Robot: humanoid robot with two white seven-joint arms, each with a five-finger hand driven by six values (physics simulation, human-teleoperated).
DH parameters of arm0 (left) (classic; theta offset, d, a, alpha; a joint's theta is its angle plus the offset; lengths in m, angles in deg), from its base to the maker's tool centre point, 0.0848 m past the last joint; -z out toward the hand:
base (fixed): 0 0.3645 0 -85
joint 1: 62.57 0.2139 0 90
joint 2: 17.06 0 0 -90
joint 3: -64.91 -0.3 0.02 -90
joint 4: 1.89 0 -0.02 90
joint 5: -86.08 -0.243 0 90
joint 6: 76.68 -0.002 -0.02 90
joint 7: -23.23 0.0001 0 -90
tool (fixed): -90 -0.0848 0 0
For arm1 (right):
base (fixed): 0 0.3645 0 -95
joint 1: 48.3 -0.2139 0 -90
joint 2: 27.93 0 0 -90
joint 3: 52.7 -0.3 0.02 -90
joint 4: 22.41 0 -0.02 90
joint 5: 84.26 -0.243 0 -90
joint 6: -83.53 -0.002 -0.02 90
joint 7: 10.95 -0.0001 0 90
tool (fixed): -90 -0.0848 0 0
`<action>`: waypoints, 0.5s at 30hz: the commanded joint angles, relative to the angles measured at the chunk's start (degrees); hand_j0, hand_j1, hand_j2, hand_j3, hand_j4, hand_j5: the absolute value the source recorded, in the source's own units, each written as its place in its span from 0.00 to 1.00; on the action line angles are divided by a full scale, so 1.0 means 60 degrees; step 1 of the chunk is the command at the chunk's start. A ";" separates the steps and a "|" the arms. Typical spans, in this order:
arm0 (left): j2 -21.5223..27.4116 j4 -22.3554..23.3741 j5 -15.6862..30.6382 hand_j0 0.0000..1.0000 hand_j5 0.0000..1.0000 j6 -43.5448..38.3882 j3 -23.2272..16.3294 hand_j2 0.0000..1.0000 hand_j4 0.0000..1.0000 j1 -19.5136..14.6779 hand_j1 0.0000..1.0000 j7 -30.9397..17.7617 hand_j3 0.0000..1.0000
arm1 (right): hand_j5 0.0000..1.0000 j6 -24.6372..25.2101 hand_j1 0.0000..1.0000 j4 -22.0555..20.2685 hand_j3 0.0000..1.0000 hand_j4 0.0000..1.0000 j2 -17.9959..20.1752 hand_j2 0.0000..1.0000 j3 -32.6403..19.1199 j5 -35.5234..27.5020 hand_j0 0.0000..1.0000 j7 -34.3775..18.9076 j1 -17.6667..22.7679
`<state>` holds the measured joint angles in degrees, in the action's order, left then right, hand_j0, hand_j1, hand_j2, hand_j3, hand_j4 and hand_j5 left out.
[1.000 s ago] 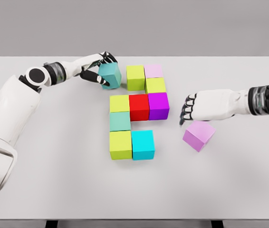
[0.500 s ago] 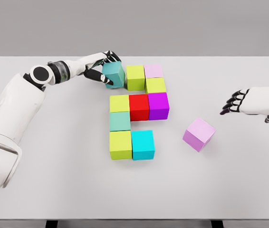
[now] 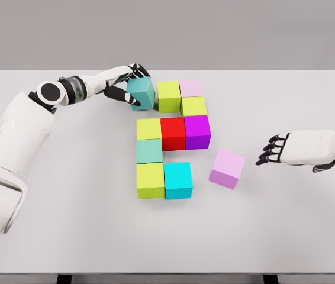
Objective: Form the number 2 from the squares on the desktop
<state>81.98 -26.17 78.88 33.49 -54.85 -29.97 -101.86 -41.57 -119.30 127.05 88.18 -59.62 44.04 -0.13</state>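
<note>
on the white table [image 3: 67, 236] the block figure sits mid-desk, missing its top-left and bottom-right squares. the left hand [image 3: 122, 86] pinches the teal cube [image 3: 141, 93], tilted, just beside the lime cube [image 3: 168, 96]. it could bump that neighbour. the right hand [image 3: 277, 149], fingers spread, holds nothing. the lilac cube [image 3: 226, 168] lies skewed, apart from the cyan cube [image 3: 178, 180].

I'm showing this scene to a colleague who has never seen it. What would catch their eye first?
Probably the bright cluster of cubes mid-table, with the red cube at its centre. Next, the left hand gripping a teal cube at the cluster's upper left. A lone lilac cube sits tilted, apart to the right, with the open right hand beyond it.
</note>
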 commanded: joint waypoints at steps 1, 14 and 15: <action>0.0002 -0.0011 0.0087 0.39 0.39 -0.0022 0.0039 0.39 0.39 0.0000 0.39 0.0015 0.39 | 1.00 0.0017 1.00 -0.0097 1.00 1.00 -0.0092 1.00 0.0000 -0.0021 1.00 0.0002 0.0014; -0.0174 0.0062 0.0087 0.45 0.45 -0.0037 0.0112 0.45 0.45 -0.0029 0.45 0.0015 0.45 | 1.00 0.0017 1.00 -0.0067 1.00 1.00 -0.0707 1.00 0.0000 -0.0050 1.00 0.0002 -0.0073; -0.0174 0.0062 0.0087 0.47 0.47 -0.0037 0.0112 0.47 0.47 -0.0029 0.47 0.0015 0.47 | 1.00 0.0017 1.00 -0.0067 1.00 1.00 -0.0722 1.00 0.0000 -0.0036 1.00 0.0002 -0.0073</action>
<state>81.09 -25.85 79.11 33.37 -54.46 -30.14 -101.85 -41.59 -119.71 123.03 88.21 -59.65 44.03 -0.57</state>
